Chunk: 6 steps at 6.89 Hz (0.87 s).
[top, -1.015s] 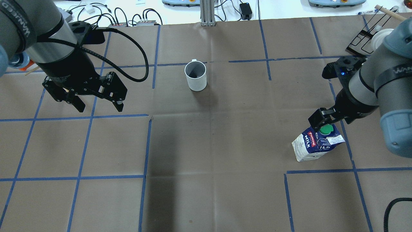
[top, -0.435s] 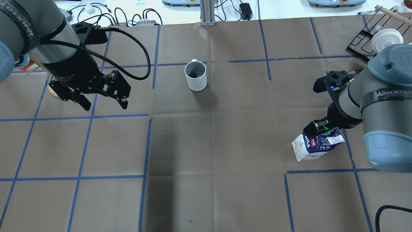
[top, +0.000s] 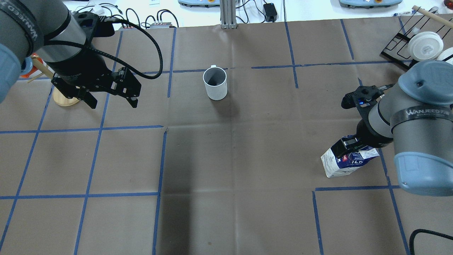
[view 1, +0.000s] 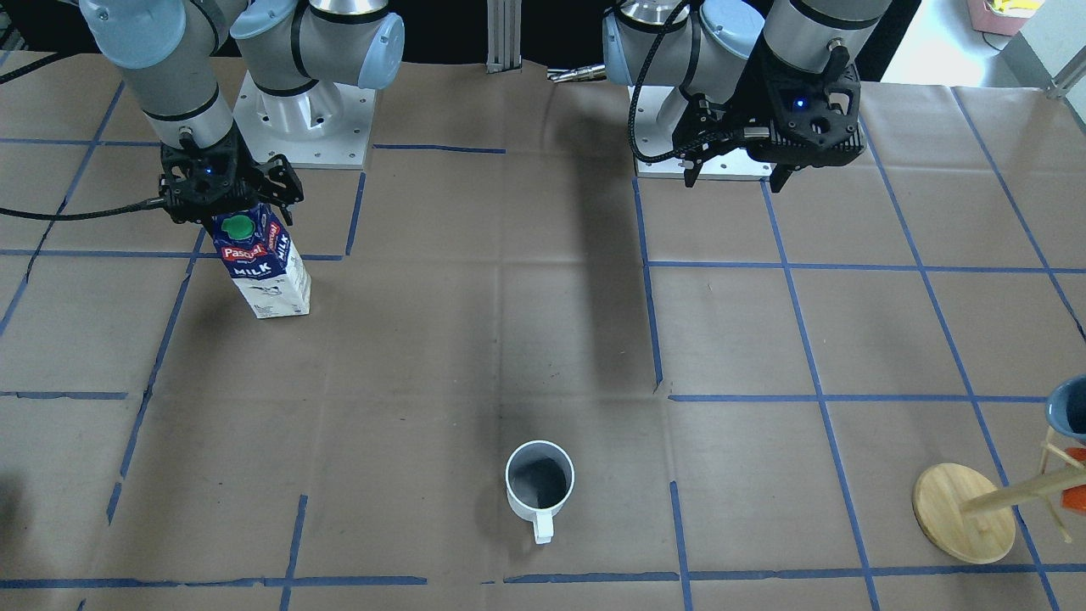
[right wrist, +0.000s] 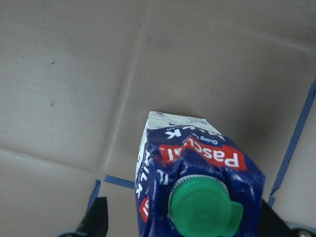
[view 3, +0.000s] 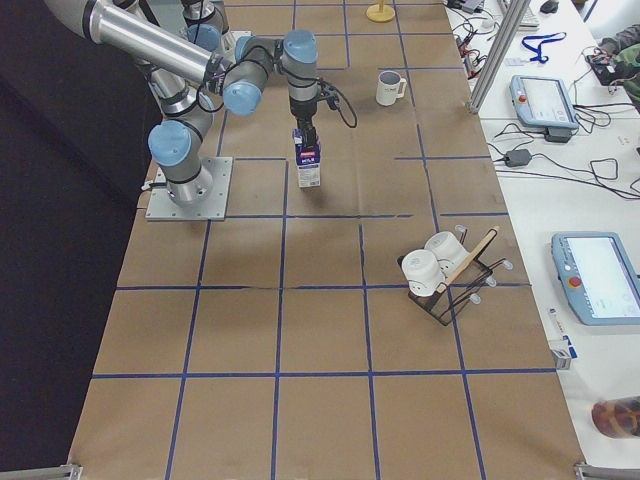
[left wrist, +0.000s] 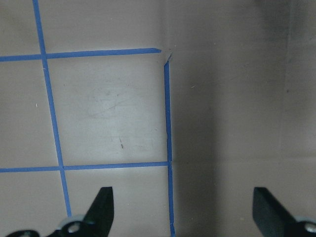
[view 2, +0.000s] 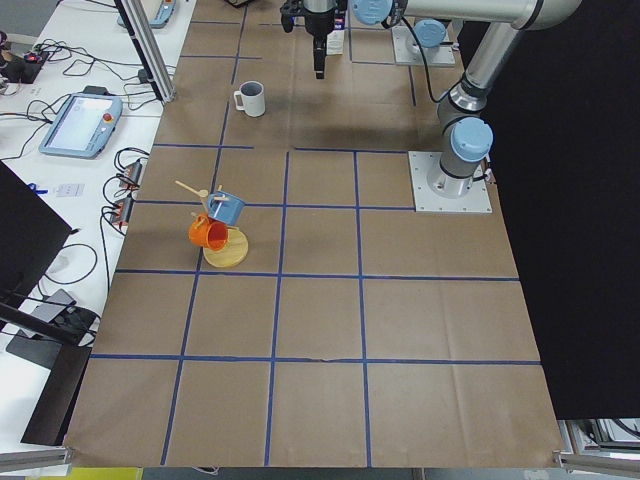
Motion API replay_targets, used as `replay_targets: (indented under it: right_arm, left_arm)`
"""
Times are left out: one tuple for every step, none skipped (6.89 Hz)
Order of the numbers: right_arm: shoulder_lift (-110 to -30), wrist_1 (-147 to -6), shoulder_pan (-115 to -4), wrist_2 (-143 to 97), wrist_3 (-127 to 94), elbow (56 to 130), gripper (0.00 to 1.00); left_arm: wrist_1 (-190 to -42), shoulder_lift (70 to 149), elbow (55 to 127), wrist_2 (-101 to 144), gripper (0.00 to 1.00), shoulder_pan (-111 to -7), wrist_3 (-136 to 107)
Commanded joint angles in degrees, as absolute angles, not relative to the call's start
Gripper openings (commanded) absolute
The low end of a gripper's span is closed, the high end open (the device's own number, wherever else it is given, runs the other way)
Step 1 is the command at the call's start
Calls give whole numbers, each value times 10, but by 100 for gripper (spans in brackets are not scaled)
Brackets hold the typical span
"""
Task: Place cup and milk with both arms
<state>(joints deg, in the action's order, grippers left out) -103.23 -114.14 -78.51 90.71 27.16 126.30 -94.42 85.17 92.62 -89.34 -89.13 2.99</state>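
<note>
Neither thing is lifted yet. My right hand (view 1: 223, 197) straddles the top of the tall blue-and-white milk carton (view 1: 265, 273), fingers spread and not yet clamped. The carton stands on the brown tabletop (top: 226, 159), well apart from the white ceramic mug (view 1: 540, 485). My left hand (top: 113, 103), spread and empty, hovers well short of that mug.

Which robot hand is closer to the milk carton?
The right one. The right gripper is directly over the milk, its fingers open on either side of the green cap. The left gripper hangs far off over the table's other side, holding nothing.
</note>
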Motion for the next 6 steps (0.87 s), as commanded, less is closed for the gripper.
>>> replay_targets:
  right_arm:
    - [-1020,-1158,-785,909,258,1263,77]
    - [-1020,-1158,-785,909,245,1263,69]
    - [-1019,-1158,-785,909,243,1263,62]
    - [-1019,-1158,-785,909,242,1260,58]
    - [-1019,-1158,-785,909,225,1247,58]
    - [-1017,-1158,-785,914,222,1232,59]
  left_arm:
    - [-939,853,925,-894,100,-892,29]
    - [-939,852,927,-894,100,-892,29]
    - [-939,850,932,-893,100,-893,26]
    - [-938,850,933,-892,100,-893,25]
    - [-938,850,933,-892,100,-893,25]
    - [-938,850,934,-891,100,-893,25]
